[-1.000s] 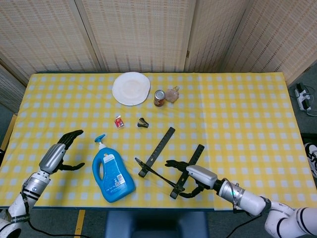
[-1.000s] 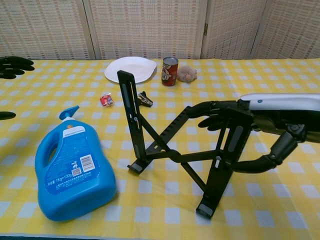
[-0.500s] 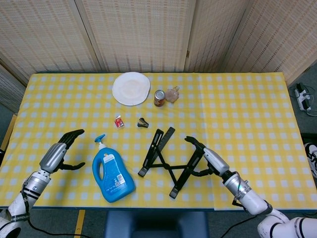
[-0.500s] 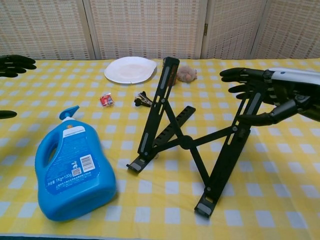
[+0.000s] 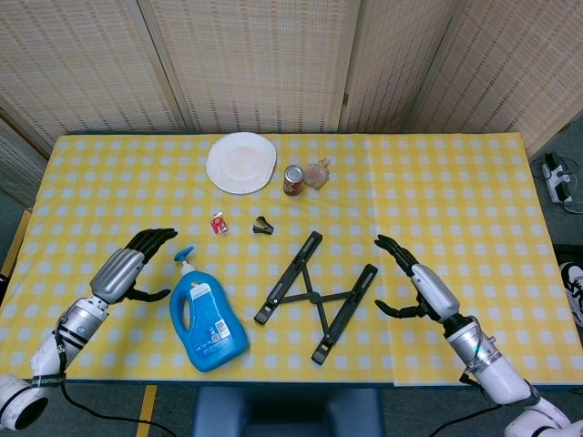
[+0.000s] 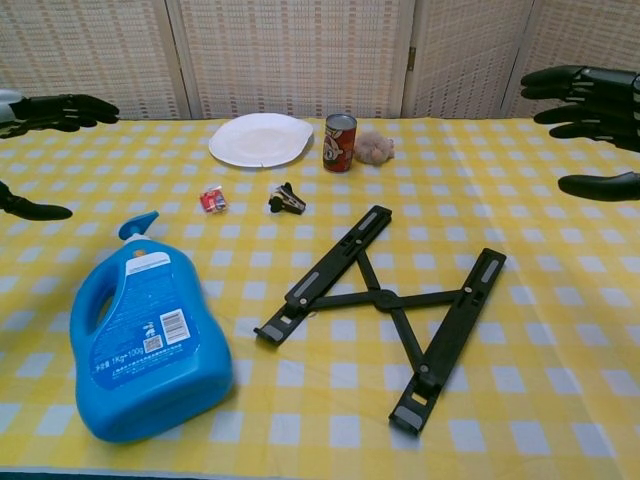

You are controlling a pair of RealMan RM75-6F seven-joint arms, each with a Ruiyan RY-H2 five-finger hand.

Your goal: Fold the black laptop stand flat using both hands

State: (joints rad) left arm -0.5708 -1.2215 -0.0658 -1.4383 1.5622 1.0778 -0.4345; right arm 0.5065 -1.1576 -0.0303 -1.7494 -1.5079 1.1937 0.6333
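The black laptop stand (image 5: 316,296) lies flat on the yellow checked cloth, its two rails spread and joined by crossed struts (image 6: 385,300). My right hand (image 5: 421,287) hovers open to the right of the stand, apart from it; its dark fingers (image 6: 585,92) show at the chest view's right edge. My left hand (image 5: 127,269) is open at the table's left, beside the blue bottle, with fingers (image 6: 60,107) spread at the chest view's left edge. Neither hand holds anything.
A blue detergent bottle (image 5: 207,320) lies left of the stand. Further back are a white plate (image 5: 240,162), a can (image 5: 292,179), a fluffy keychain (image 5: 317,173), a small red packet (image 5: 219,223) and a black binder clip (image 5: 263,225).
The stand has dropped from upright to flat on the cloth. My right hand let go of it and drew back to the right. My left hand shifted slightly inward.
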